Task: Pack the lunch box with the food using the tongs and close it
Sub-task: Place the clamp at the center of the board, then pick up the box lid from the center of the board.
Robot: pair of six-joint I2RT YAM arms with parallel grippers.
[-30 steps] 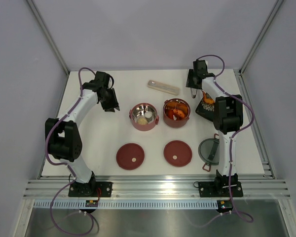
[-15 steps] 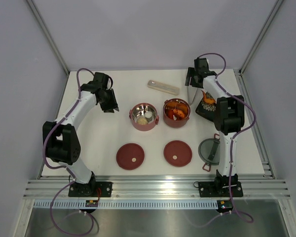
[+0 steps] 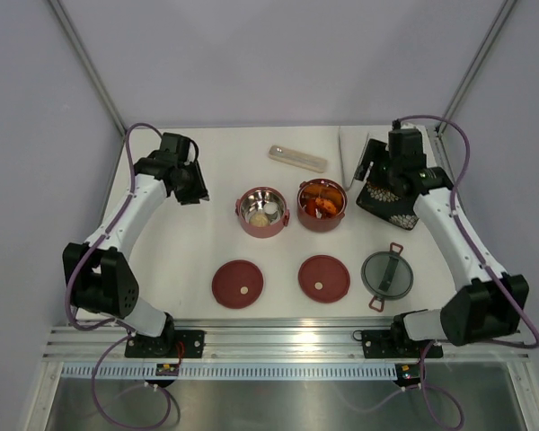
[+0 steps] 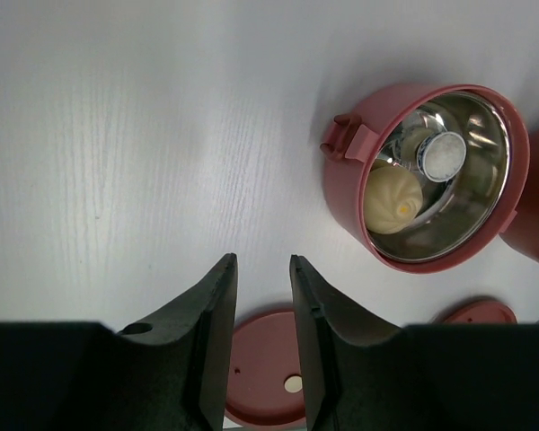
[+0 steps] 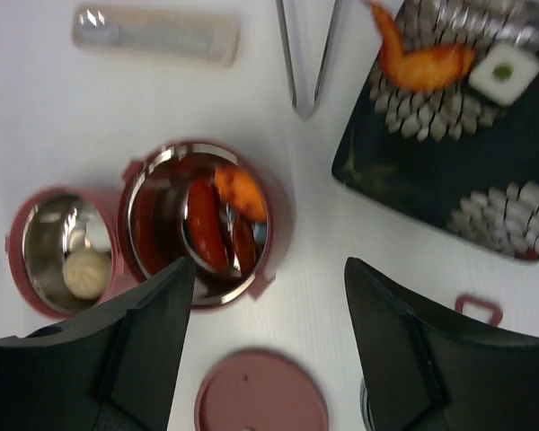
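The right gripper (image 5: 269, 262) holds its fingers wide apart over the surface (image 5: 313, 180). The tongs (image 5: 303, 106) lie just beside the black tray (image 5: 413, 175), which carries a shrimp (image 5: 422, 63) and a white piece (image 5: 503, 72). Two uncovered bowls (image 5: 278, 215) sit side by side.

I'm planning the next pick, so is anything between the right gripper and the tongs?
Nothing visible does. The tongs lie alone on bare table between the cutlery case and the tray, ahead of the open right gripper.

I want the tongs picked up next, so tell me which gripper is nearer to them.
Right. The right gripper hangs open above the table, just right of the tongs; the left gripper is far off at the opposite side.
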